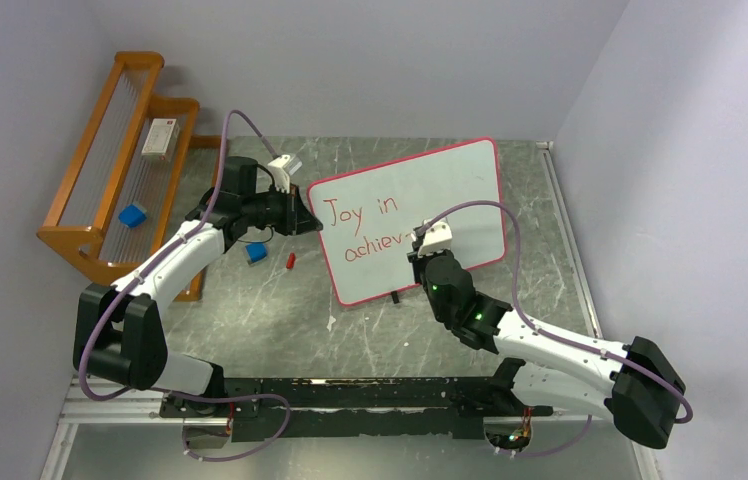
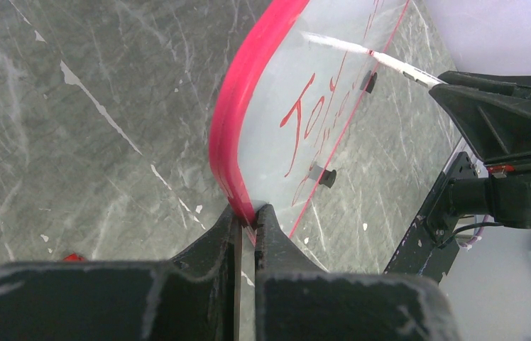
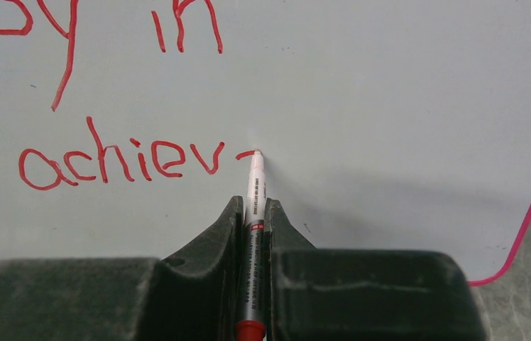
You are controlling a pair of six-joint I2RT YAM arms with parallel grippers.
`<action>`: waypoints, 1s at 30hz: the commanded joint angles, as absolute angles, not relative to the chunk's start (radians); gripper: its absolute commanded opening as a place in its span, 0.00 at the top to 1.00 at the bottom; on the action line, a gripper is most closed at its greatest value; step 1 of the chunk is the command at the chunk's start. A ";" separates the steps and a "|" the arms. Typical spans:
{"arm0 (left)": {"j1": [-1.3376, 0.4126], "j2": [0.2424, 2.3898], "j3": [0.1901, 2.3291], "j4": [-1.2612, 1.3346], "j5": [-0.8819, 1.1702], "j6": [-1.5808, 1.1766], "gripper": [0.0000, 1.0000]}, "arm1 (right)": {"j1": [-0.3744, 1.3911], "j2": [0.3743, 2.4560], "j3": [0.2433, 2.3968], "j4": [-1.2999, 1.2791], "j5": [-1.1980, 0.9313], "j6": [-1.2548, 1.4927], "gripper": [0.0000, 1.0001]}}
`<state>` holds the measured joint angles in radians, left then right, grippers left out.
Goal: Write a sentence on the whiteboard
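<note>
Red ink reads "Joy in achiev-" on the whiteboard (image 1: 460,185) propped mid-table, left gripper (image 2: 248,213) clamped on its left edge, right gripper (image 3: 252,206) clenched round the marker (image 3: 255,177), tip seemingly touching: push too hard and the board could slip, skewing the stroke.

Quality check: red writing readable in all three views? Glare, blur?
Top external: even light, whiteboard text small but readable. Left wrist: board seen nearly edge-on, reflections on it, letters skewed, left gripper blurred. Right wrist: text crisp, soft shadow beside the marker, right gripper soft.
</note>
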<state>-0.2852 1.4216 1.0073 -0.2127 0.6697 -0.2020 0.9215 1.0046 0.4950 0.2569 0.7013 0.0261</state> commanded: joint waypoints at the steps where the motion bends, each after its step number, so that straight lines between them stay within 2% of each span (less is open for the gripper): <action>1: -0.272 1.448 0.997 -0.242 0.549 -0.139 0.95 | 0.908 1.003 0.494 0.278 0.730 0.034 1.00; 30: -0.272 1.446 0.998 -0.242 0.548 -0.139 0.95 | 0.903 1.046 0.527 0.310 0.622 0.014 1.00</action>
